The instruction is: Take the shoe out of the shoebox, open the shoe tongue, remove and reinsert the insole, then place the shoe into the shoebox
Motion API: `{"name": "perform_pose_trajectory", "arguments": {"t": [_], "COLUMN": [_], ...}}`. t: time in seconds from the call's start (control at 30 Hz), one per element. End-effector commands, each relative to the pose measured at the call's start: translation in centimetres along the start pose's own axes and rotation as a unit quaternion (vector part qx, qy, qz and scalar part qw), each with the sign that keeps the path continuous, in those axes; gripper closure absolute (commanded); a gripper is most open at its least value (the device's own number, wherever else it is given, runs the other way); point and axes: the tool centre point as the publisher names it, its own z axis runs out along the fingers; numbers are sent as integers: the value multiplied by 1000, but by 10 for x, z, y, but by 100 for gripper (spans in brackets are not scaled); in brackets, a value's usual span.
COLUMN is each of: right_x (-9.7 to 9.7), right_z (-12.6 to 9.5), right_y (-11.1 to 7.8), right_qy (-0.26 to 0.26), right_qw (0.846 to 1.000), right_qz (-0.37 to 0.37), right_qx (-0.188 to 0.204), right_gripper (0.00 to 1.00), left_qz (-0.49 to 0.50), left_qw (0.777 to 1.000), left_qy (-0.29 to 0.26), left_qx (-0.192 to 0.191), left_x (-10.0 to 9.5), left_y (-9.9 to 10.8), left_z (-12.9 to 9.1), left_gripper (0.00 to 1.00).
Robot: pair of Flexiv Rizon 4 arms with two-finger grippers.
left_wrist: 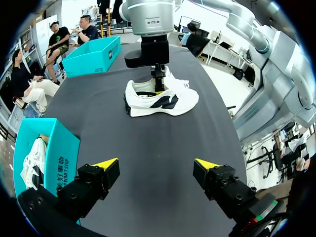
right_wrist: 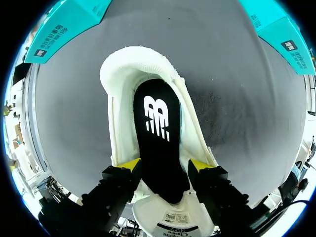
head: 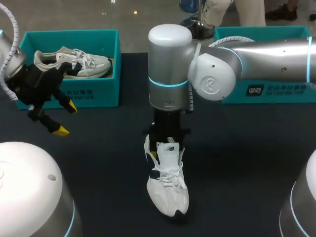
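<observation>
A white shoe (head: 170,190) stands upright on the dark table, toe toward the front edge; the left wrist view shows its side (left_wrist: 163,101). My right gripper (head: 165,147) hangs straight down over its heel opening. In the right wrist view the white collar (right_wrist: 128,64) rings a black insole (right_wrist: 157,118) lying inside the shoe, and the right gripper (right_wrist: 164,165) is open, its yellow tips standing either side of the insole. My left gripper (head: 66,118) hovers open and empty at the left, well short of the shoe (left_wrist: 157,165).
A teal shoebox (head: 89,91) at the back left holds a second white shoe (head: 74,61); it lies just beside my left gripper (left_wrist: 49,158). Another teal shoebox (head: 276,91) sits at the back right, partly hidden by my right arm.
</observation>
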Motion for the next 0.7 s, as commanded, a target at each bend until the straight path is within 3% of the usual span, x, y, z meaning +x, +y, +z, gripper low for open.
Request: {"name": "perform_pose_trajectory", "arguments": {"t": [0.03, 0.13, 0.17, 0.2, 0.7], "right_x": [2, 3, 3, 3, 11], "right_z": [3, 4, 4, 4, -7], "right_y": [1, 1, 1, 2, 7], "right_qy": [1, 1, 1, 1, -11], "right_qw": [1000, 1000, 1000, 1000, 1000], "right_qz": [-1, -1, -1, -2, -12], "right_qx": [1, 1, 1, 1, -10], "right_gripper": [28, 15, 4, 0, 0], "left_qz": [0, 0, 0, 0, 0], "left_qw": [1000, 1000, 1000, 1000, 1000], "left_qy": [0, 0, 0, 0, 0], "left_qx": [-1, -1, -1, -1, -1], "left_x": [0, 0, 0, 0, 0], "left_y": [0, 0, 0, 0, 0], "left_z": [0, 0, 0, 0, 0], "left_gripper": [0, 0, 0, 0, 0]}}
